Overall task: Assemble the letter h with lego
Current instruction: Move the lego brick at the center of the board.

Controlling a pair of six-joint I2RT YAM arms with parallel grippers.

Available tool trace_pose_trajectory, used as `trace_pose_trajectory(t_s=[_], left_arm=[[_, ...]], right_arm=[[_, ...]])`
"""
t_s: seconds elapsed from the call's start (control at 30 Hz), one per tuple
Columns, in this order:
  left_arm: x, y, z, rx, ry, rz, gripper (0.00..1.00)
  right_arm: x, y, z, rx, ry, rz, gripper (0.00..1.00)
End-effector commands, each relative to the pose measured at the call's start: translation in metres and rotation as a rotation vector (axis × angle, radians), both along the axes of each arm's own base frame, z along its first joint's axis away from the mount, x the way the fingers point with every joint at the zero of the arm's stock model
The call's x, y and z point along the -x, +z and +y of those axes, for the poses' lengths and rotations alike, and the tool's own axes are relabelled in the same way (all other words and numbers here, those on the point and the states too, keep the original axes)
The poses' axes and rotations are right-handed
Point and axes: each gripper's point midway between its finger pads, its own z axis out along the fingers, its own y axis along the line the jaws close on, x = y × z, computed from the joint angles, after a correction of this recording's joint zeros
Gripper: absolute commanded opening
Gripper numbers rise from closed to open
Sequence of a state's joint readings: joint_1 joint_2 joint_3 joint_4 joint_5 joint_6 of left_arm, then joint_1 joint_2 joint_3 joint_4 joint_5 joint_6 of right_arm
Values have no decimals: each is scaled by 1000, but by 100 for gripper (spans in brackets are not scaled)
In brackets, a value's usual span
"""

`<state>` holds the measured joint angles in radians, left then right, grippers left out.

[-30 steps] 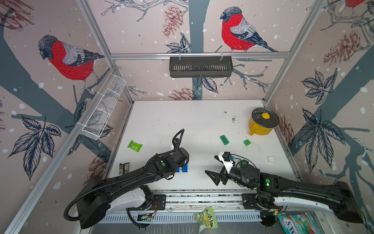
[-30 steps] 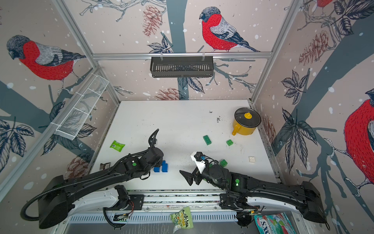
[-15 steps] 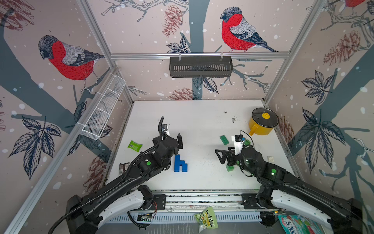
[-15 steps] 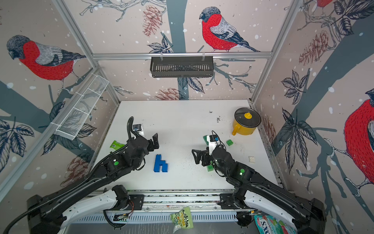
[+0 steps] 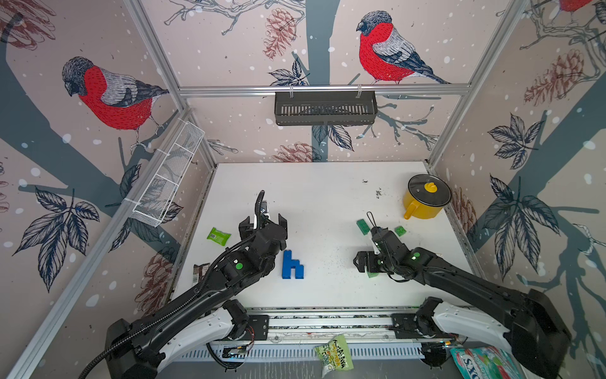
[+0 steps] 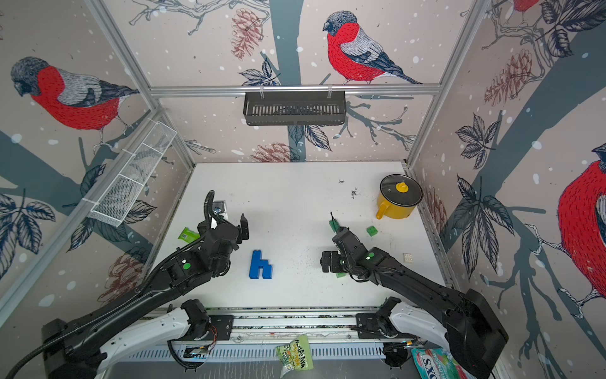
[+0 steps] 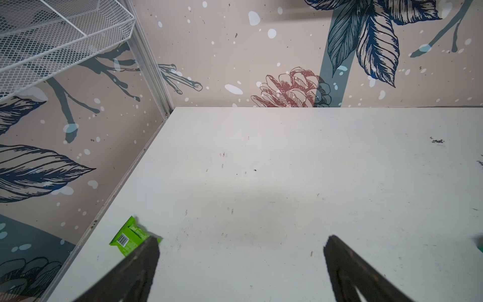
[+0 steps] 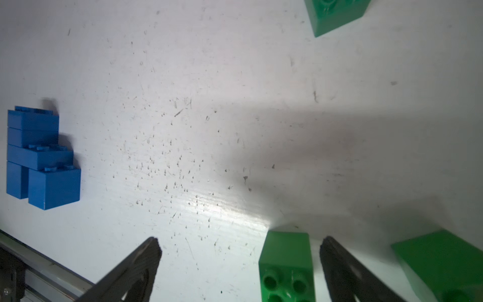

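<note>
The blue lego h (image 5: pixel 292 265) lies flat on the white table (image 5: pixel 328 197), free of both arms; the right wrist view shows it too (image 8: pixel 39 157). My left gripper (image 5: pixel 263 224) hangs open just behind and left of it, nothing between its fingers (image 7: pixel 241 241). To the right of the h my right gripper (image 5: pixel 362 262) is open and low over the table. A green brick (image 8: pixel 286 258) lies between its fingers, close to one of them (image 8: pixel 337 261), not gripped. Two more green bricks (image 5: pixel 363 226) (image 5: pixel 400 231) lie behind that arm. A white brick (image 6: pixel 408 257) rests near the right wall.
A yellow lidded pot (image 5: pixel 426 200) stands at the back right. A light-green packet (image 5: pixel 218 235) and a dark wrapper (image 5: pixel 200 270) lie by the left wall. A wire basket (image 5: pixel 167 177) hangs on the left wall, a black shelf (image 5: pixel 324 108) on the back one.
The left gripper opened, let go of the blue h and drew back behind it. The right arm swung right, away from the middle, and came down over a green brick.
</note>
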<state>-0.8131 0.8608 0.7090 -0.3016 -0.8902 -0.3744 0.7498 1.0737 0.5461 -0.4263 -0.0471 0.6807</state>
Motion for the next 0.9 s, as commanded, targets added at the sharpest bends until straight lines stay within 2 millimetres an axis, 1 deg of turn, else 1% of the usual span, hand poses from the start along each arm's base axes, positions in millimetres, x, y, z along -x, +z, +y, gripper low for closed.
trace_pose_trajectory(t_s=[0.0, 0.1, 0.23, 0.37, 0.5, 0.87], left_arm=[[-3, -10, 1, 11, -9, 42, 98], [-10, -10, 3, 60, -10, 80, 98], [-17, -11, -5, 126, -90, 143, 98], [-16, -18, -4, 116, -85, 146, 98], [-13, -17, -1, 115, -89, 134, 98], [-14, -21, -3, 98, -102, 154, 98]], right_arm=[[-2, -5, -13, 104, -53, -19, 97], [-1, -8, -17, 166, -76, -32, 94], [2, -9, -21, 219, -97, -39, 89], [6, -12, -21, 236, -89, -22, 83], [8, -14, -22, 242, -91, -10, 69], [13, -20, -26, 265, -104, 5, 54]])
